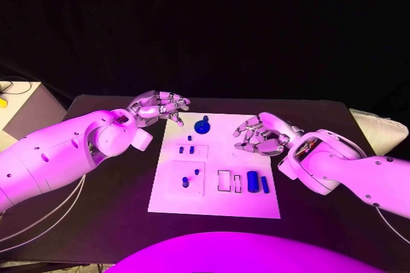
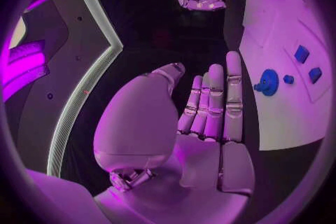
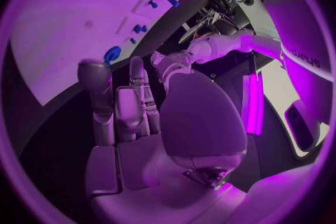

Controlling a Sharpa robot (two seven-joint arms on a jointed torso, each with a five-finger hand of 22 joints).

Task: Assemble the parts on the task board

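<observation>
Task board mid-counter, parts on it. My left robot hand and right robot hand hover at far end, fingers apart, holding nothing. Suggest approaching round blue part from above, slowly.

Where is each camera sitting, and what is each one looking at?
Head view: on the robot's head, looking down at the task board, with the left hand and right hand at its far end.
Left wrist view: behind the left hand, facing its palm, fingers apart, the board beside it.
Right wrist view: behind the right hand, facing its palm and the board beyond.
Shared: all three show the round blue part.
</observation>
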